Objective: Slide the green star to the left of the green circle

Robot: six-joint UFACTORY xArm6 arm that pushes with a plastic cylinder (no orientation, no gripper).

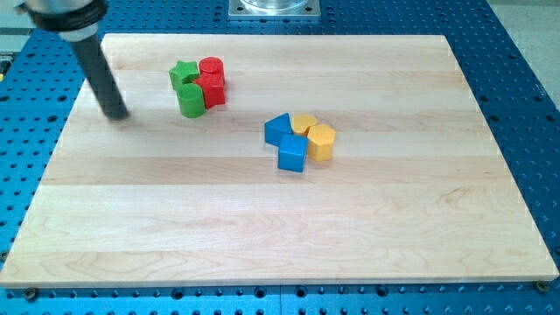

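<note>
The green star [183, 73] lies near the view's top left, touching the green circle [191, 99], which sits just below it. A red circle [211, 68] is to the right of the star and a red star-like block [211, 88] is to the right of the green circle; all are packed together. My tip [115, 114] rests on the board to the left of this cluster, about level with the green circle and well apart from it.
A second cluster sits near the board's middle: a blue block [278, 128], a blue cube [292, 153], a yellow block [304, 123] and a yellow hexagon-like block [321, 141]. The wooden board [280, 236] lies on a blue perforated table [525, 70].
</note>
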